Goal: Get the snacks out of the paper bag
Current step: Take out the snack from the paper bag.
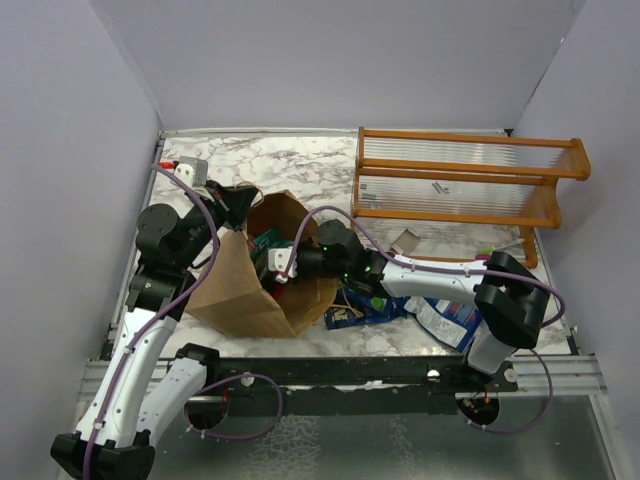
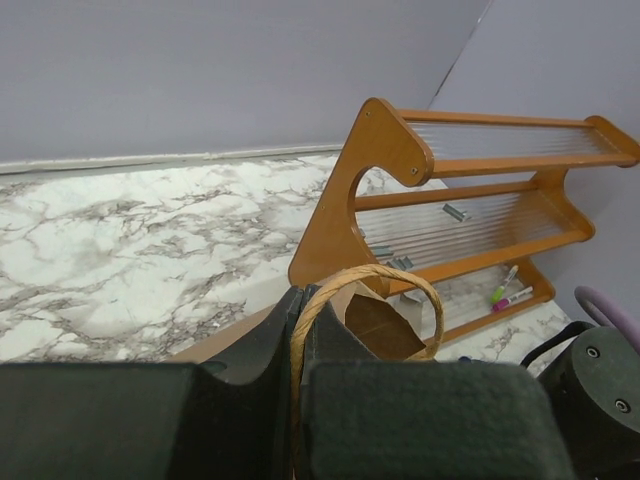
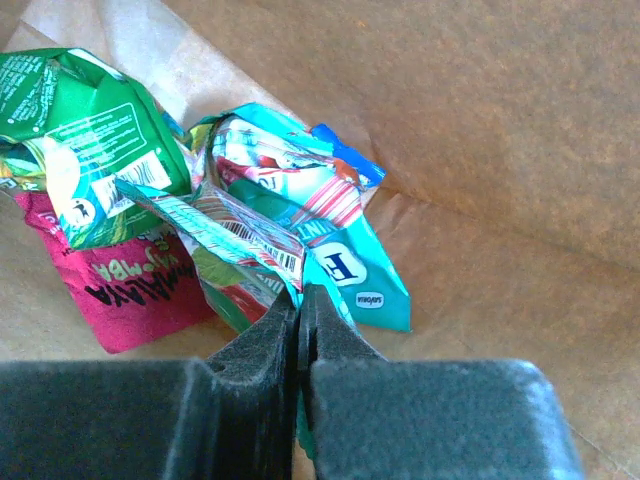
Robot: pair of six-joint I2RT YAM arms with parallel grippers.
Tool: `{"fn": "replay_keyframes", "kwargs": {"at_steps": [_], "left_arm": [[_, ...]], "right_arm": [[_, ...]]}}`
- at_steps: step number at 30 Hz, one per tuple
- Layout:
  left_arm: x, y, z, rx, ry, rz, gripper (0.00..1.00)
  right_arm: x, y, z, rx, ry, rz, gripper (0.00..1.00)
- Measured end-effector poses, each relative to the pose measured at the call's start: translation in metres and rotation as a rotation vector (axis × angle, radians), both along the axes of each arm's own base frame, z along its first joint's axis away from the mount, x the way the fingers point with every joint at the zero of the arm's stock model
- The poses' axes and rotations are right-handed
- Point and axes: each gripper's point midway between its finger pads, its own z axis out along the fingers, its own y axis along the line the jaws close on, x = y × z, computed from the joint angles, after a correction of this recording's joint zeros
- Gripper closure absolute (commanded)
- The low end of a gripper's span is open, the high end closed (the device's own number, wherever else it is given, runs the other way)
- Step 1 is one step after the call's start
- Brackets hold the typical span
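The brown paper bag (image 1: pixel 240 285) lies tilted with its mouth toward the rack. My left gripper (image 1: pixel 236 204) is shut on the bag's twisted-paper handle (image 2: pixel 400 275), which runs between the fingers (image 2: pixel 297 300) in the left wrist view. My right gripper (image 1: pixel 285 262) reaches inside the bag's mouth. In the right wrist view it (image 3: pixel 300 298) is shut on the edge of a crumpled teal packet (image 3: pixel 340 240). A green packet (image 3: pixel 80 140) and a pink-red packet (image 3: pixel 130 290) lie beside it on the bag's inner paper. Dark blue packets (image 1: pixel 365 305) lie outside, right of the bag.
An orange-brown wooden slatted rack (image 1: pixel 460 190) stands at the back right, also in the left wrist view (image 2: pixel 480 200). A grey card (image 1: pixel 405 243) lies before it. Another blue-and-white packet (image 1: pixel 445 320) lies under the right arm. Grey walls close in on the marble table.
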Motion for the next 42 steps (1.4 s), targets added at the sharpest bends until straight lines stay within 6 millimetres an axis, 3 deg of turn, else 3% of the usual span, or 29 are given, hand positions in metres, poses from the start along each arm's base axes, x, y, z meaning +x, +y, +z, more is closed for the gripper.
{"fn": "replay_keyframes", "kwargs": {"at_steps": [5, 11, 17, 21, 23, 26, 29, 32, 37, 42], "left_arm": [[0.001, 0.0, 0.0, -0.004, 0.004, 0.001, 1.0], [0.012, 0.016, -0.001, 0.02, 0.032, 0.106, 1.0], [0.033, 0.05, 0.047, 0.154, -0.048, 0.295, 1.0], [0.046, 0.07, 0.059, 0.251, -0.072, 0.41, 1.0], [0.05, 0.066, 0.054, 0.3, -0.074, 0.387, 1.0], [0.048, 0.038, 0.043, 0.339, -0.089, 0.233, 1.0], [0.04, 0.015, 0.037, 0.337, -0.128, 0.099, 1.0], [0.021, -0.008, 0.013, 0.324, -0.115, -0.049, 1.0], [0.001, -0.017, -0.012, 0.29, -0.082, -0.128, 1.0], [-0.013, -0.019, -0.004, 0.249, -0.111, -0.145, 1.0]], "right_arm": [[0.002, 0.003, 0.001, 0.011, 0.04, -0.023, 0.99], [0.022, 0.033, 0.011, 0.062, 0.08, -0.068, 0.99], [0.044, 0.074, 0.026, 0.124, 0.11, -0.084, 0.99], [0.054, 0.09, 0.053, 0.182, 0.097, -0.092, 0.98], [0.057, 0.094, 0.065, 0.206, 0.09, -0.092, 0.99], [0.058, 0.096, 0.076, 0.227, 0.081, -0.094, 0.99], [0.059, 0.093, 0.063, 0.201, 0.079, -0.102, 0.99], [0.058, 0.088, 0.043, 0.161, 0.083, -0.111, 0.99], [0.047, 0.071, 0.012, 0.095, 0.109, -0.113, 0.99], [0.038, 0.055, 0.019, 0.095, 0.113, -0.114, 0.99]]}}
